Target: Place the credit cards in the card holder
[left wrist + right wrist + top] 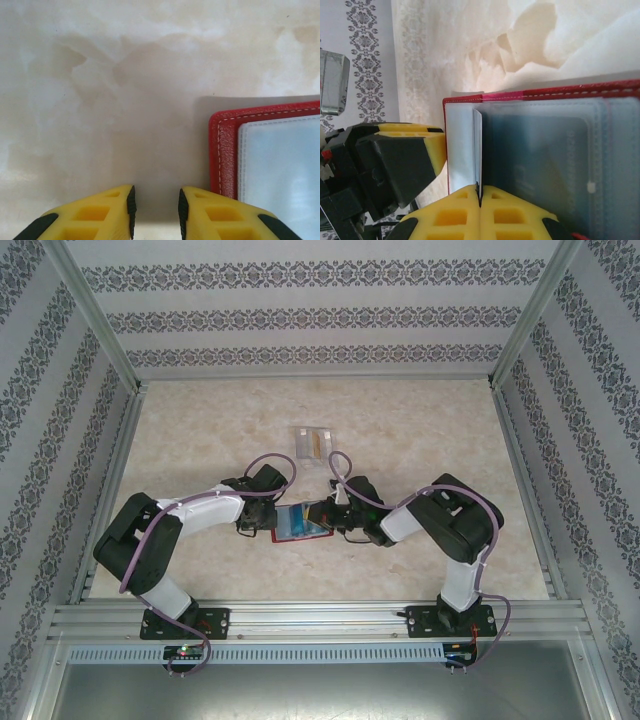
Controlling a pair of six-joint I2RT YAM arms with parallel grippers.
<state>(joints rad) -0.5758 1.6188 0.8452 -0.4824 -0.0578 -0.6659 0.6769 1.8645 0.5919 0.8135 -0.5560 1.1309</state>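
The red card holder (300, 538) lies open on the table between my two grippers, its clear grey-blue pockets facing up. A blue credit card (545, 160) sits under a clear pocket. My right gripper (480, 192) is shut on a thin pocket leaf (477, 150) that stands on edge above the card holder (545, 91). In the top view the right gripper (333, 515) is at the holder's right side. My left gripper (155, 207) is open with nothing between its fingers, over bare table just left of the holder's red corner (225, 150). Its yellow finger (434, 147) touches that edge.
A clear plastic case (313, 441) with tan cards in it lies farther back on the marble-patterned table (420, 430). Patterned walls and metal posts close the table in on the left, right and far sides.
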